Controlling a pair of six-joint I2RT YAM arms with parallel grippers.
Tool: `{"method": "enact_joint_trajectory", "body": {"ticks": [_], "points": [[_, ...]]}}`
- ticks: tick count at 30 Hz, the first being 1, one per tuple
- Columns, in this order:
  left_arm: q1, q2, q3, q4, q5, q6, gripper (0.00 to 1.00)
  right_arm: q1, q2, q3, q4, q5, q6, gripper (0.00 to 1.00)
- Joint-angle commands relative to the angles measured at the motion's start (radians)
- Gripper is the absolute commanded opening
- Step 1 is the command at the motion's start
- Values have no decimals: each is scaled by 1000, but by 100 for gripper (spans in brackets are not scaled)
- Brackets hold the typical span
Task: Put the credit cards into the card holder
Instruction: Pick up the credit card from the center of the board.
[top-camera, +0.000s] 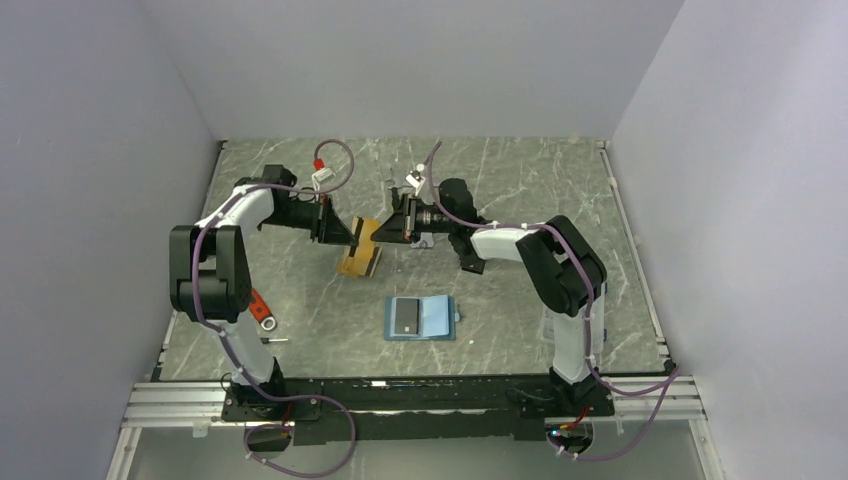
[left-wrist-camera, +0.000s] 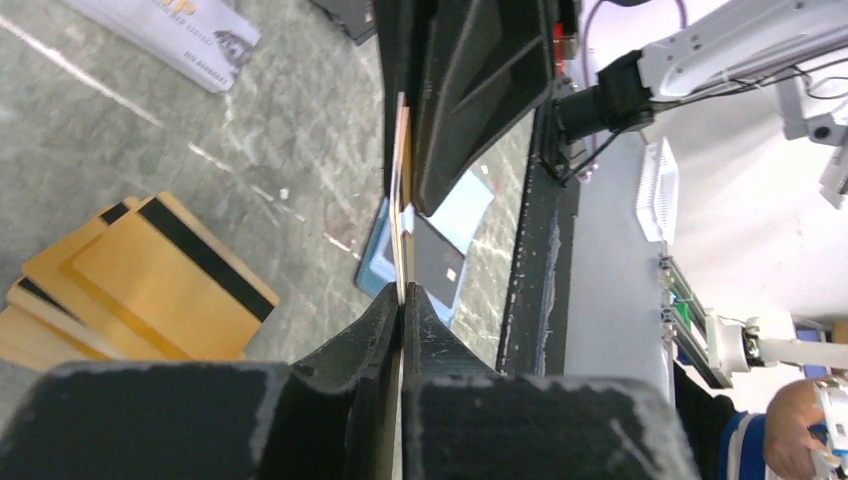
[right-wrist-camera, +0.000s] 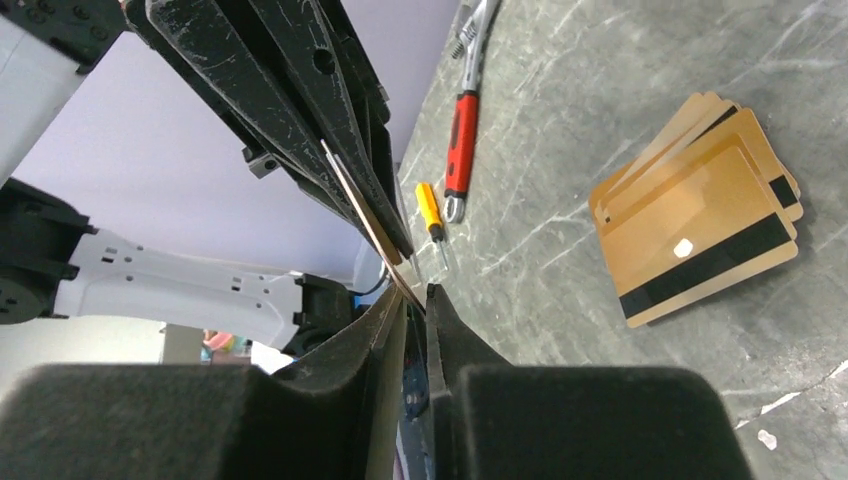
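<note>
One gold credit card (top-camera: 367, 237) hangs in the air between the two arms, above the stack of gold cards (top-camera: 358, 263) on the desk (top-camera: 520, 190). This looks like a hand-over partway through the task. The left jaws are pressed flat on the card, which the left wrist view shows edge-on (left-wrist-camera: 402, 170). The right jaws stand narrow, with the card's other end (right-wrist-camera: 362, 198) between them. Whether they grip it cannot be told.

The card holder (top-camera: 436, 318) lies open and flat nearer the arms, to the right of the stack. A dark card (top-camera: 405, 314) already sits in its left half.

The next move probably calls for one arm to let go and back away. The other would then carry the card down to the holder and slide it edge-first into a pocket mouth.

- **Open room:** bare desk lies around the holder on its left, right and far sides.
- **Edges:** the desk's near edge is close behind the holder, so a low, shallow approach seems wise.
- **Obstacles:** the red-handled tool (top-camera: 262, 308) lies well left, by the left arm, out of the path.
</note>
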Motion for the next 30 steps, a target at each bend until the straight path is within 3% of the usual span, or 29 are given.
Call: {"method": "enact_joint_trajectory", "body": {"ticks": [1,5,9,14,17,21,22,23,24,30], "points": [[-16,41,85,-218,148,200,6,10,-14,2,211,-33,98,19],[-16,68,117,-319,191,289,5,11,0,14,307,-44,158,25],[-15,87,161,-458,227,401,7,25,-5,25,291,-44,139,28],[-16,63,181,-499,230,424,16,37,-17,7,267,-35,120,15],[-17,-9,169,-415,189,301,29,36,-57,-10,199,-26,61,6],[-22,-192,52,-63,30,-34,54,35,-97,1,130,-34,9,0],[-26,-231,35,-10,-27,-82,64,36,-100,10,116,-44,-5,0],[-28,-269,30,27,-71,-107,86,36,-102,19,105,-55,-14,0],[-30,-296,27,52,-99,-124,98,36,-103,29,92,-69,-25,0],[-30,-353,-10,112,-156,-211,99,44,-118,81,-3,-125,-101,0]]}}
